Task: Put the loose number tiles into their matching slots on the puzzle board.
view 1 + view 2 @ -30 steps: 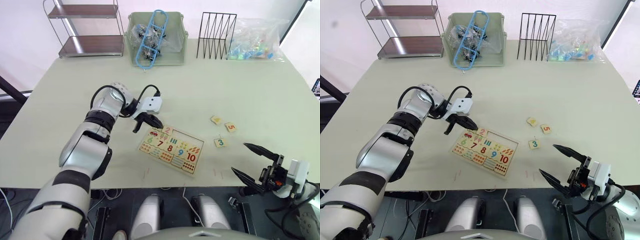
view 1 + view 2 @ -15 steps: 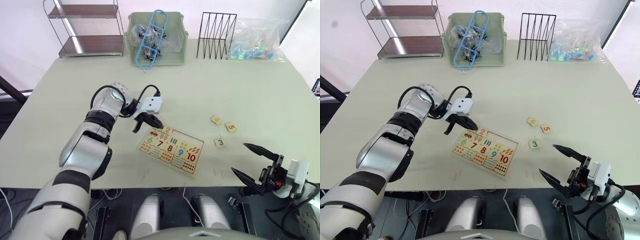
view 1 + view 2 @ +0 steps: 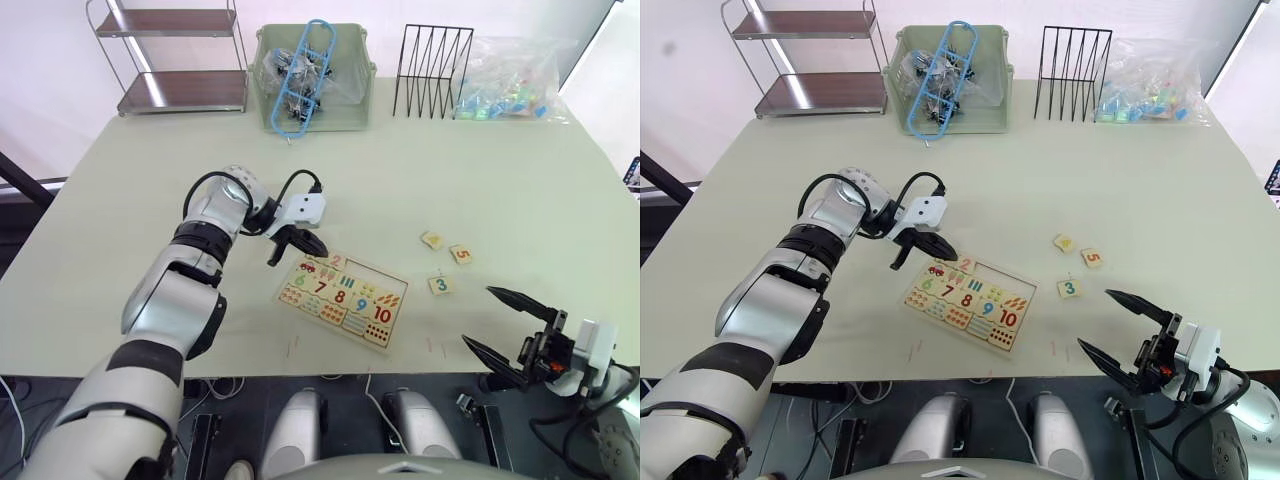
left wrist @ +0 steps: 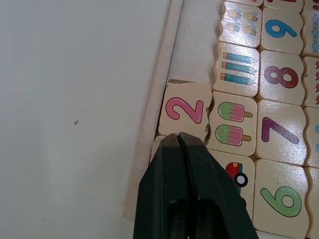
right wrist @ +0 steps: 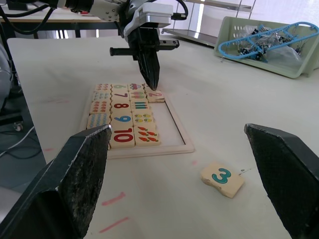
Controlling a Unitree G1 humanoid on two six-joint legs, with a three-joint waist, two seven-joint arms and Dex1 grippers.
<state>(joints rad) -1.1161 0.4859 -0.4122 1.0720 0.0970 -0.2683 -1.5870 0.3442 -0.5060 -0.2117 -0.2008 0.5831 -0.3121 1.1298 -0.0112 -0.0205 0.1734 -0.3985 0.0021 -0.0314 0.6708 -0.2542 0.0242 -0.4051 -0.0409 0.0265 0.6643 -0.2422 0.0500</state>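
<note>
Board (image 3: 343,300) sits on the table (image 3: 470,170), near the front edge, turned at an angle. Tiles 6 to 10 and the picture pieces fill most of it. Tile 2 (image 4: 185,110) is seated in the slot row along the board's far edge, next to the popsicle picture piece. The slots (image 4: 198,55) past the 2 lie bare.

Left hand (image 3: 296,243) has its fingers pressed together with nothing between them, tips pointing down at the board's far-left corner, right beside tile 2. Can't tell whether the tips touch the board.

Right hand (image 3: 509,328) is off the table's front right edge, fingers spread wide, holding nothing, well apart from the board.

Three loose tiles lie on the table to the right of the board: tile 3 (image 3: 440,285) nearest the board, tile 5 (image 3: 461,254) further back and right, and one more tile (image 3: 433,240) just beside the 5, its digit unreadable.

Back of the table: green bin (image 3: 312,80) with a blue plastic frame sticking out, black wire rack (image 3: 432,58), and a clear bag (image 3: 512,68) of coloured bits. Small shelf unit (image 3: 172,60) at the back left.
</note>
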